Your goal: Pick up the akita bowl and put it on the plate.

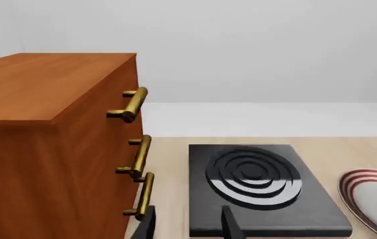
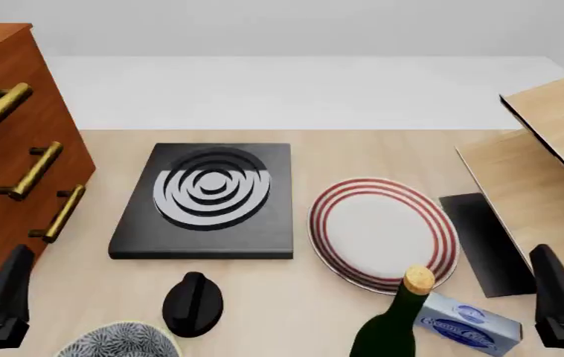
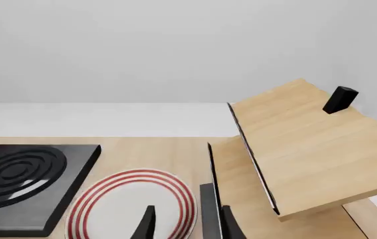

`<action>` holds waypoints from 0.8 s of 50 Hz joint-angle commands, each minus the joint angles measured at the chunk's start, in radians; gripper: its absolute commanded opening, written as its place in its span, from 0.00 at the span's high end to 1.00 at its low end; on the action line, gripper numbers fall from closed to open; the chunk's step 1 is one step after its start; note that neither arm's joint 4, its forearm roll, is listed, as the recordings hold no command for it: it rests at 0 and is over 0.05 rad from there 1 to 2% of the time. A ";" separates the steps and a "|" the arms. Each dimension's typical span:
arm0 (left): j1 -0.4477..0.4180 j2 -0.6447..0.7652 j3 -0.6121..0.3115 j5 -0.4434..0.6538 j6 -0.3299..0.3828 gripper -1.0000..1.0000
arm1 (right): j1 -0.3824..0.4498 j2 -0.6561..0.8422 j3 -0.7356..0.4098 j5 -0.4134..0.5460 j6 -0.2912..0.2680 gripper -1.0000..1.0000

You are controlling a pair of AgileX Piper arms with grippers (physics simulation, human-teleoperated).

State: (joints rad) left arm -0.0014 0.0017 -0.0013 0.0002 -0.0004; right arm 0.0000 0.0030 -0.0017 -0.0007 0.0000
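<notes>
Two grippers hang with jaws spread, holding nothing: the left gripper (image 2: 2, 312) has the akita bowl (image 2: 121, 341) just beside it to its right; the plate (image 2: 382, 233) lies ahead and left of the right gripper (image 2: 563, 312), well apart from the bowl

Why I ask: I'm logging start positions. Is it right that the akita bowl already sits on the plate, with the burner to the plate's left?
Not quite. The front view shows the akita bowl on the table, near the knob, not on the plate, which holds nothing. The burner is indeed left of the plate.
</notes>
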 commanded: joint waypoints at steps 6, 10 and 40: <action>-0.003 -0.001 0.001 0.037 0.026 0.00 | 0.000 0.005 -0.003 -0.001 0.000 0.00; -0.018 -0.002 0.001 0.069 0.058 0.00 | 0.000 0.004 -0.003 -0.001 0.000 0.00; -0.135 -0.002 -0.464 0.811 0.163 0.00 | 0.000 0.005 -0.003 -0.001 0.000 0.00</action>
State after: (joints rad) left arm -0.0894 0.0002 -0.3209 0.5886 0.1325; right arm 0.0000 0.0077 -0.0042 -0.0018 0.0001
